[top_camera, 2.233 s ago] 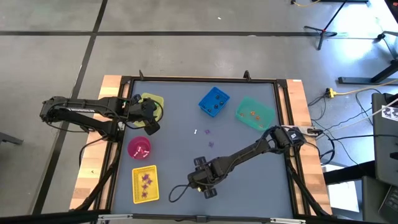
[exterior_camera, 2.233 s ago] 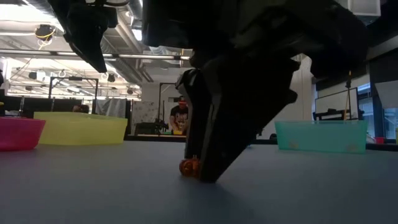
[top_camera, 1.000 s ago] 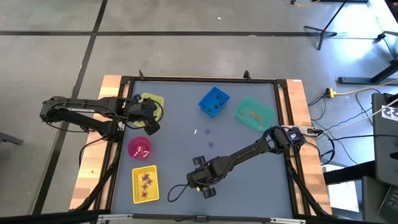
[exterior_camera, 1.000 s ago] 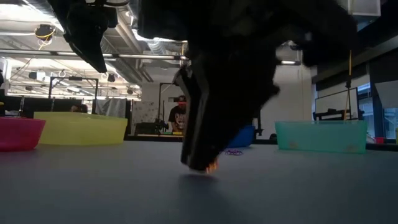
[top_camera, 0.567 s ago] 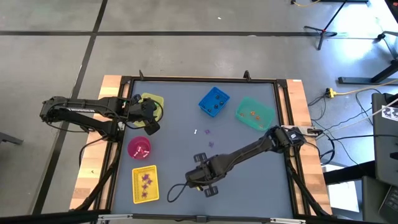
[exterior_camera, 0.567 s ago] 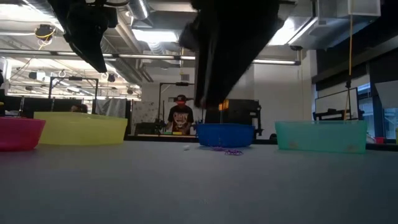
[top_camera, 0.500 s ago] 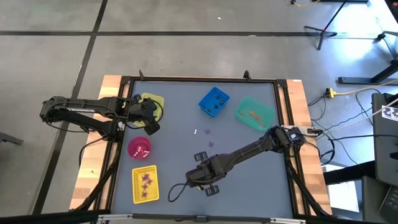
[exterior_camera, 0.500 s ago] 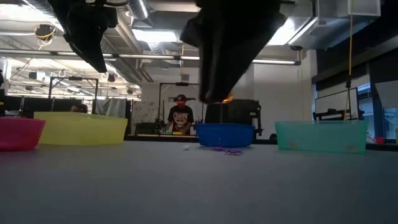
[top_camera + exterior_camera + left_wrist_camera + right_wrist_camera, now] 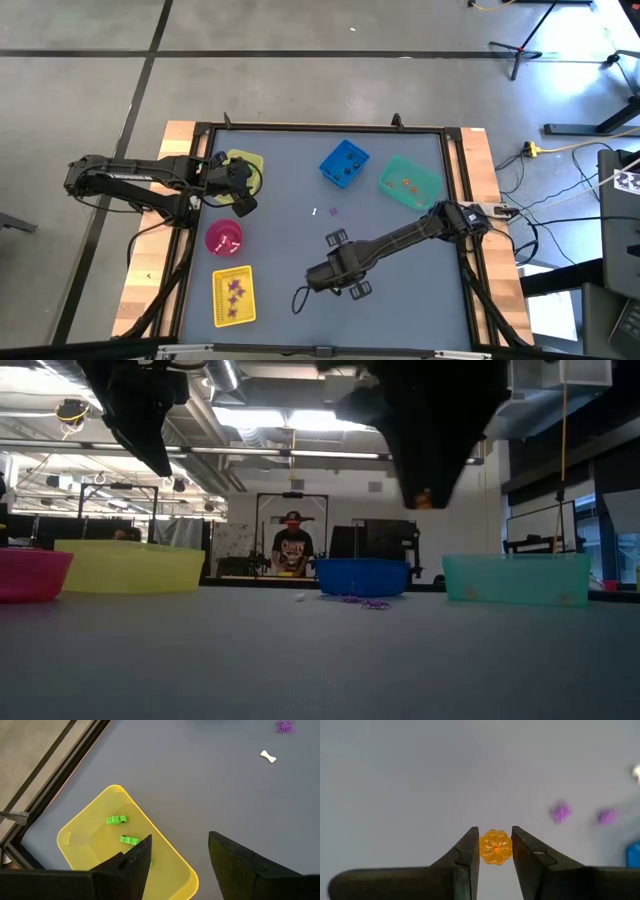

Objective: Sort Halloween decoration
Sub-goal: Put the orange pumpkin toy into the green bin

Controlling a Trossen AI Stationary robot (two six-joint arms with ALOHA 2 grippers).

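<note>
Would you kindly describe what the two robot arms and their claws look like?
Both arms are dark, nearly black, built of slim jointed segments. The left claw has two flat, wedge-shaped dark fingers with angular edges; the right claw has the same dark tapered fingers. A thin dark cable loops beside the right arm's wrist. No markings are legible.

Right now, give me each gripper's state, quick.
Left gripper: open, empty, above the yellow bin.
Right gripper: shut on an orange pumpkin trinket, lifted above the table.
</note>
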